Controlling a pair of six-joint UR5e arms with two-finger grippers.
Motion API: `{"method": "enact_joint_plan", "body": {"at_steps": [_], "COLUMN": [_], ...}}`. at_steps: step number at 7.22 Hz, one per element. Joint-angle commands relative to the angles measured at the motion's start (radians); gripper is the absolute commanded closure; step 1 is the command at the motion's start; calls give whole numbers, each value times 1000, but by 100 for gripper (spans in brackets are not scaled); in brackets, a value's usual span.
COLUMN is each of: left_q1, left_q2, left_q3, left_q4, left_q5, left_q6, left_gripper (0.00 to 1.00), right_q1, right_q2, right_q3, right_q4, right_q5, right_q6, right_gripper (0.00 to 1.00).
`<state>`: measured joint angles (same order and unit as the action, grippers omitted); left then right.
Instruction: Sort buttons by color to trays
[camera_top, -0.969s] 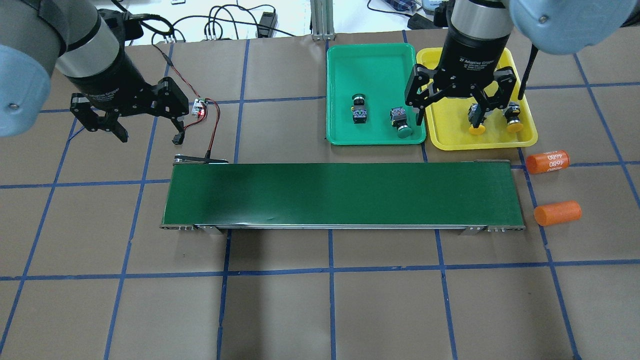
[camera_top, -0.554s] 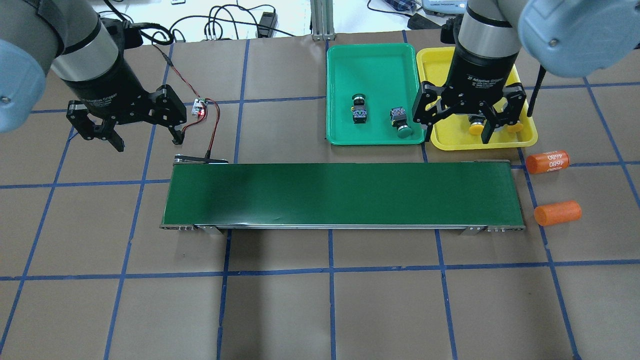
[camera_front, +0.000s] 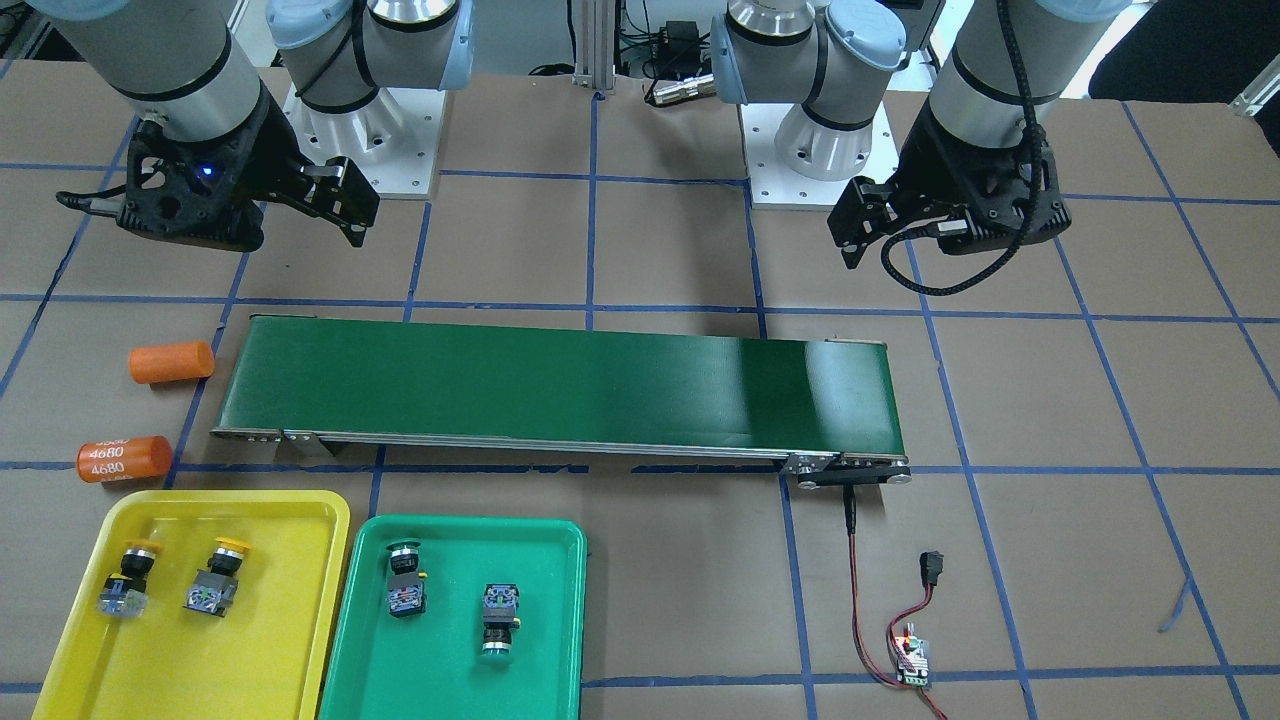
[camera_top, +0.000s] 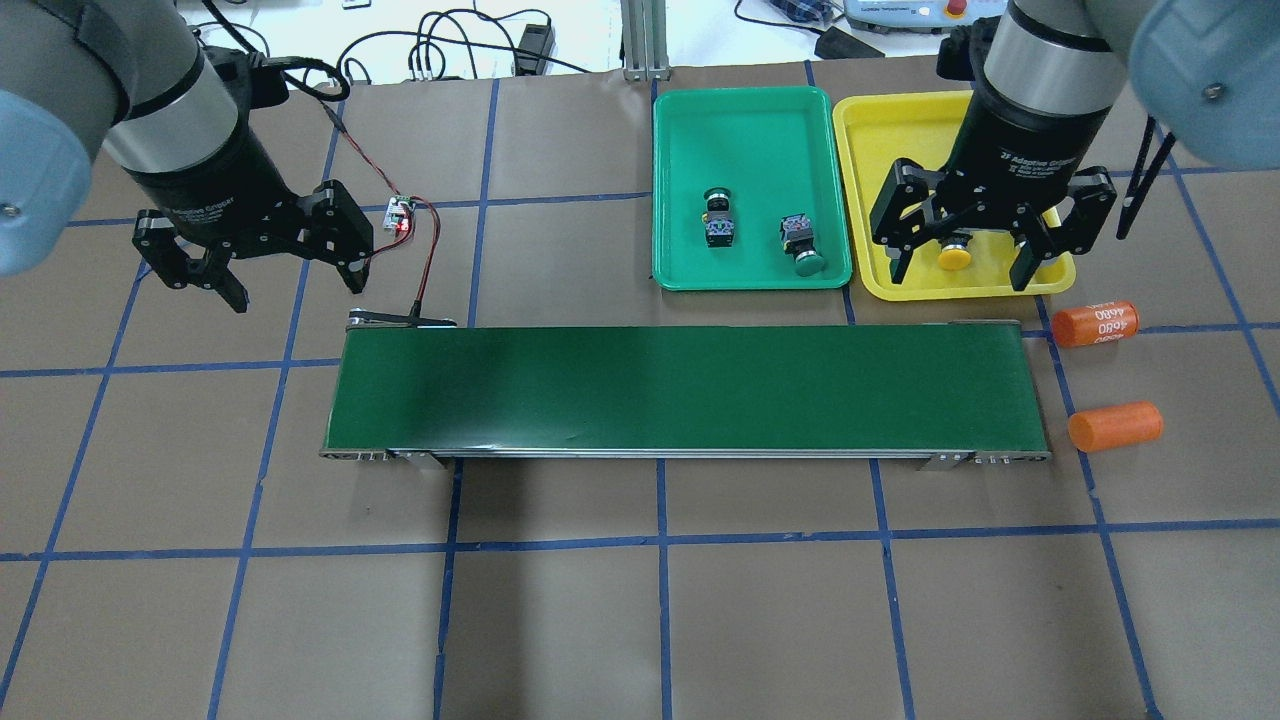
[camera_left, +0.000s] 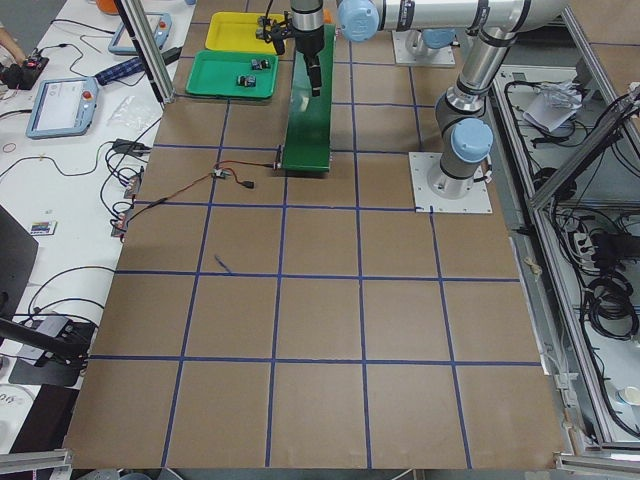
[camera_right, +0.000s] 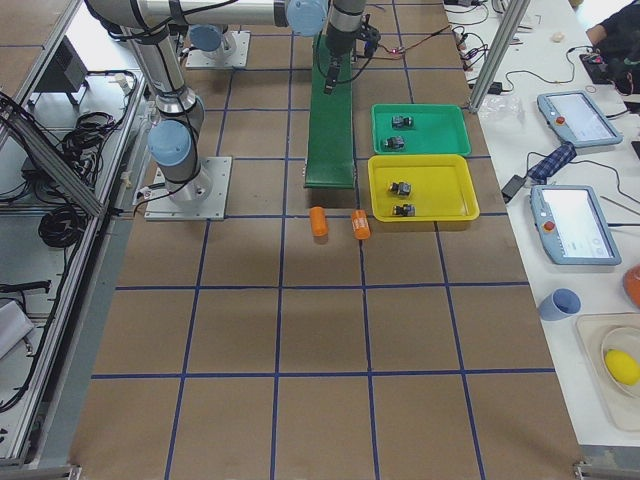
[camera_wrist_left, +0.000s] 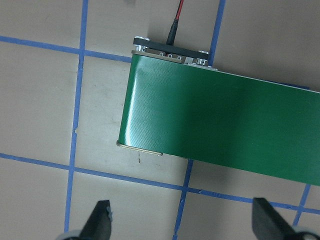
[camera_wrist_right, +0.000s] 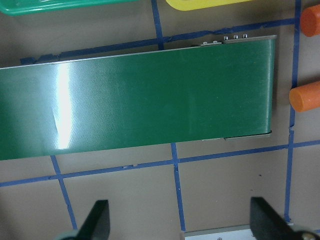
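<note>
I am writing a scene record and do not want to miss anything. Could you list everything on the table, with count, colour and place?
yellow tray: one, yellow, far side of the belt, robot's right
green tray: one, green, beside the yellow tray
yellow-capped buttons: two, in the yellow tray
green-capped buttons: two, in the green tray
conveyor belt: one, dark green, table centre
orange cylinders: two, orange, off the belt's right end
circuit board: one, red and black wires, near the belt's left end
left gripper: black, open, empty
right gripper: black, open, empty
</note>
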<state>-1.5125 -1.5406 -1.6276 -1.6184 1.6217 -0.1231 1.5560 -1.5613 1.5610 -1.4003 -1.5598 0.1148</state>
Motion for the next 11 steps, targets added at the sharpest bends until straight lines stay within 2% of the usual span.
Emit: {"method": "enact_joint_plan", "body": {"at_steps": [1, 5, 6, 7, 11], "left_q1": [0, 0, 0, 0, 1], "left_q2": [0, -1, -1, -1, -1], "left_q3": [2, 9, 15, 12, 17], "left_q4": [2, 2, 2, 2, 2], "left_q5": [-2, -3, -3, -3, -5], "left_q6": [0, -1, 0, -1, 0], "left_gripper": [0, 0, 0, 0, 0], "right_q1": [-1, -4, -4, -4, -4], "right_q2": [-28, -34, -33, -31, -32], "right_q3": [30, 30, 31, 31, 34], "right_q4": [-11, -28, -121, -141, -112], "right_q5": [1, 12, 15, 14, -3], "right_q6": [-1, -30, -34, -31, -18], "right_gripper": [0, 0, 0, 0, 0]}}
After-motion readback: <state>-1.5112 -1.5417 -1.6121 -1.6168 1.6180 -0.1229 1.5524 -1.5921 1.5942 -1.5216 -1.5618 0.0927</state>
